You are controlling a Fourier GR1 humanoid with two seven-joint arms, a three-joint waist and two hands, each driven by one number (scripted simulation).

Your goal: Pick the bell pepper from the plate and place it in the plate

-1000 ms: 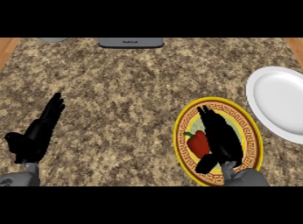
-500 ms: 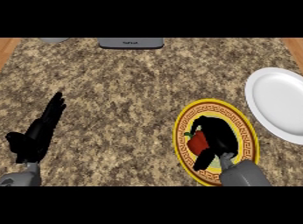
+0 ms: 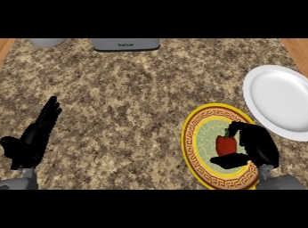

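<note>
The speckled stone counter [image 3: 137,98] fills the view, with strips of wood at its left and right edges. At its far edge sit a dark grey appliance [image 3: 126,44] and, to its left, a pale grey rounded thing [image 3: 47,42], both cut off by the top of the view, so what they are is hard to tell. A plain white plate [image 3: 285,101] lies at the right, its rim just beside the yellow-rimmed patterned plate [image 3: 203,138] nearer the robot. On the patterned plate is the red bell pepper [image 3: 225,144] (green stem pointing away). The right hand [image 3: 255,144] curls round it, fingers over its right side and thumb beneath it, hiding part of it. The left hand [image 3: 32,138] rests open at the left, fingers straight.
</note>
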